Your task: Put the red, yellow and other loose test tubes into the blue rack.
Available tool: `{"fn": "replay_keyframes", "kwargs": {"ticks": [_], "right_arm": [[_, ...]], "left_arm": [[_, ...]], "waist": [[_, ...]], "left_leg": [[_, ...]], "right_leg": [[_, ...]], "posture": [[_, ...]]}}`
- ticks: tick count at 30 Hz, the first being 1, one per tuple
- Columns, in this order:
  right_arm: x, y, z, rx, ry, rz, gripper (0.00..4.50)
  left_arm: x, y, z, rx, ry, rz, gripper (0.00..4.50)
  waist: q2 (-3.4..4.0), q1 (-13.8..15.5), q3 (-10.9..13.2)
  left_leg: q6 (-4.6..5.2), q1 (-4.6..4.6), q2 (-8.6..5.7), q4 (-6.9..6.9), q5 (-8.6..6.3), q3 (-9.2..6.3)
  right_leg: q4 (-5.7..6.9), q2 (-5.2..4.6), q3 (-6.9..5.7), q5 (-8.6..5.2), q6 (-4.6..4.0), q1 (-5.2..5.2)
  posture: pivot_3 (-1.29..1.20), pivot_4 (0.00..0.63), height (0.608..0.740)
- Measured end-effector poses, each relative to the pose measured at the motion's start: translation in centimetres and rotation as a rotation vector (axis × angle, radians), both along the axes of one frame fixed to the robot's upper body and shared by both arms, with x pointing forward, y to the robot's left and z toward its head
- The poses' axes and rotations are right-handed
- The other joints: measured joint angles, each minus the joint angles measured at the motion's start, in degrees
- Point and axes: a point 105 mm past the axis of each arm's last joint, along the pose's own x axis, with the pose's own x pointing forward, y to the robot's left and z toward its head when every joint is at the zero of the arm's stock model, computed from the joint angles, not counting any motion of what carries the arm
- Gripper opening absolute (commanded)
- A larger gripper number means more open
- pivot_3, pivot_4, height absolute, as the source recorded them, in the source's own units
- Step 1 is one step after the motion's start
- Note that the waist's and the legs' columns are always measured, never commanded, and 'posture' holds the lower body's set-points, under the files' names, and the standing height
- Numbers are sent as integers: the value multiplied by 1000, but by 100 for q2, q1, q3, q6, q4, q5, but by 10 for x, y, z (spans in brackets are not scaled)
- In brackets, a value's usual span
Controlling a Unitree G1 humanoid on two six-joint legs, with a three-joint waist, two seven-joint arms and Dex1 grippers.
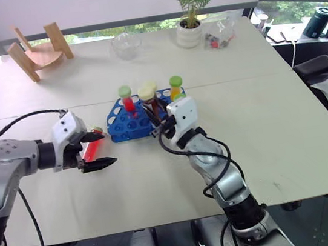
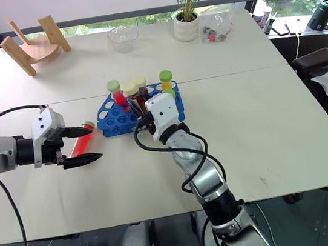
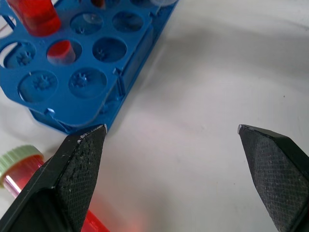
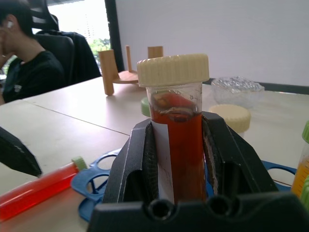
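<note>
From the head camera: the blue rack (image 1: 134,120) sits mid-tabletop, a wooden stand (image 1: 41,51) at the far left corner, a glass bowl (image 1: 126,45) and potted plant (image 1: 189,9) along the far edge. The left gripper (image 1: 99,148), jaws wide, hovers above the red tube (image 1: 92,147) lying just left of the rack.

Left wrist camera: the tube's green cap (image 3: 19,158) lies beside one finger.

Right wrist camera: the right gripper (image 4: 179,159), jaws clamped on the dark brown tube (image 4: 176,140) held upright over the rack; a seated person (image 4: 30,58) behind.
</note>
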Motion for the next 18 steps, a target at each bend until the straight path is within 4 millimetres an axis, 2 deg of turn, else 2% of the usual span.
{"fn": "replay_keyframes", "kwargs": {"ticks": [4,12,18], "right_arm": [[9,0,-5,2,-3,-12,874],[21,5,-12,-1,-6,-4,874],[20,9,-14,6,-9,11,874]], "left_arm": [[6,-2,7,-9,-26,0,4500],[8,-4,1,-11,-4,-5,4500],[8,-2,0,-9,-2,2,4500]], "waist": [[0,-3,0],[0,-10,0],[0,-14,0]], "left_leg": [[0,0,0,-1,0,0],[0,0,0,-2,0,-1],[0,1,1,-1,0,-1]], "right_leg": [[0,0,0,0,0,0],[0,0,0,0,0,0],[0,1,0,0,0,0]], "posture": [[0,150,740],[0,150,740],[0,150,740]]}}
